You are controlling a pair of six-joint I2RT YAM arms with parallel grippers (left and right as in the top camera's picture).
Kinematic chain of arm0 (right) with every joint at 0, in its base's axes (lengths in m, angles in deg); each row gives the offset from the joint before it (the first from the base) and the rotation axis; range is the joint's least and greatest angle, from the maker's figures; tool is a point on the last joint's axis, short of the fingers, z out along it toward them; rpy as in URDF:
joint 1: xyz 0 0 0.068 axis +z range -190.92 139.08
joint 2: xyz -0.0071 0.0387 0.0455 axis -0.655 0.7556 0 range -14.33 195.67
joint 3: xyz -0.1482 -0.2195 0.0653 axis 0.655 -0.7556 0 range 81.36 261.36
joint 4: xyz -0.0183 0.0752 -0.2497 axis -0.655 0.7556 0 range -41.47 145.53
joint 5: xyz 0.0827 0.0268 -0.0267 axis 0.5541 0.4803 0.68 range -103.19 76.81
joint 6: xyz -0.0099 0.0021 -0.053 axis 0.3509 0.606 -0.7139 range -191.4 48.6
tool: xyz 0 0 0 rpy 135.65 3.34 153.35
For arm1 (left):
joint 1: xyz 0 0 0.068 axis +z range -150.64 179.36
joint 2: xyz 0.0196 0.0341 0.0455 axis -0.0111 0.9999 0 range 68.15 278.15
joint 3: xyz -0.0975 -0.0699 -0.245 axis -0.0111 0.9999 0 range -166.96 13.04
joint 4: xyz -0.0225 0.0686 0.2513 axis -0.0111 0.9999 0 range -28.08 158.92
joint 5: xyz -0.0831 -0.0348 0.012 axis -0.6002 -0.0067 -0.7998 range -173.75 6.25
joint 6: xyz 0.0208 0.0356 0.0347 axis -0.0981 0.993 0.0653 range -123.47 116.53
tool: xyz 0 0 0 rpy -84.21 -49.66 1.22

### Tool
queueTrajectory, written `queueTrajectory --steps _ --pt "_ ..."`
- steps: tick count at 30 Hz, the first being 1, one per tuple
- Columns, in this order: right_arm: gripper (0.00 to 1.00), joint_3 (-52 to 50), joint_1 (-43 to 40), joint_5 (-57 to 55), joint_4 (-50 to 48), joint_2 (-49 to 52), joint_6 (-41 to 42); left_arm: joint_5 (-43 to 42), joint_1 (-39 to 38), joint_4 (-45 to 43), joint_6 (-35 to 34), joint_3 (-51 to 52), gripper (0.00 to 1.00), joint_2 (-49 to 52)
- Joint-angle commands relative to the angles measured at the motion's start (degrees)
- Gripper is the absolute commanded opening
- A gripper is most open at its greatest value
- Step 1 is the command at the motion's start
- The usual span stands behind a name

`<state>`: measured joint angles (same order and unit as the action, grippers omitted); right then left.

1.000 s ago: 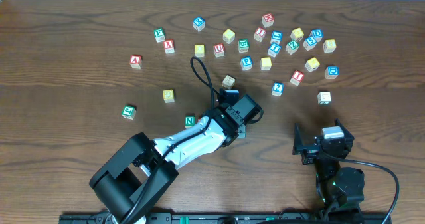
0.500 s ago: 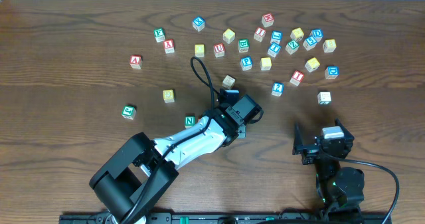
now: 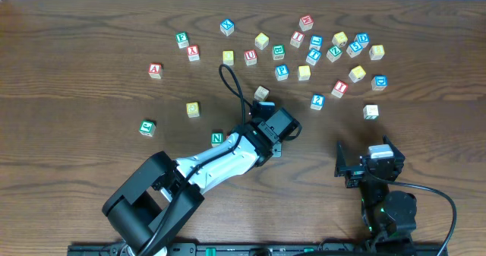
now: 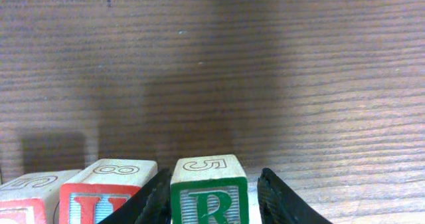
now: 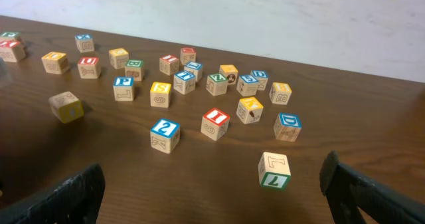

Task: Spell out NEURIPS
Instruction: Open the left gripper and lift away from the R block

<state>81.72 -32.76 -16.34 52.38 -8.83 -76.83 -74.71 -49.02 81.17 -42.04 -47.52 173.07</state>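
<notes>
Left gripper [image 4: 214,177]: just loosened, gap beside R [image 4: 209,199], nothing gripped | R: lower centre, beside U [image 4: 99,201] | likely placed; three letters left.

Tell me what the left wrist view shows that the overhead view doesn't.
Only the left wrist view: the green R cube standing between the left gripper fingers, with a gap on its right side, and a red-lettered cube close beside it. Only the overhead view: the green N cube, the scattered cubes farther up the table, and the right gripper, open and away from them. Both share the dark wooden table and the left gripper itself.
</notes>
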Motion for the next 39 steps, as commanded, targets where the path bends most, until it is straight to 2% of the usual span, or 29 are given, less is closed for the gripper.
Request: queueTrajectory --steps 1,16,39 --pt "0.99 0.0 -0.3 0.2 0.2 -0.2 0.2 1.6 0.1 -0.2 1.5 -0.1 0.41 0.7" --pt "0.99 0.0 -0.3 0.2 0.2 -0.2 0.2 3.5 0.3 -0.6 2.6 -1.2 0.4 0.6" --pt "0.99 0.0 -0.3 0.2 0.2 -0.2 0.2 3.7 1.8 -1.8 8.5 -5.8 0.41 -0.2"
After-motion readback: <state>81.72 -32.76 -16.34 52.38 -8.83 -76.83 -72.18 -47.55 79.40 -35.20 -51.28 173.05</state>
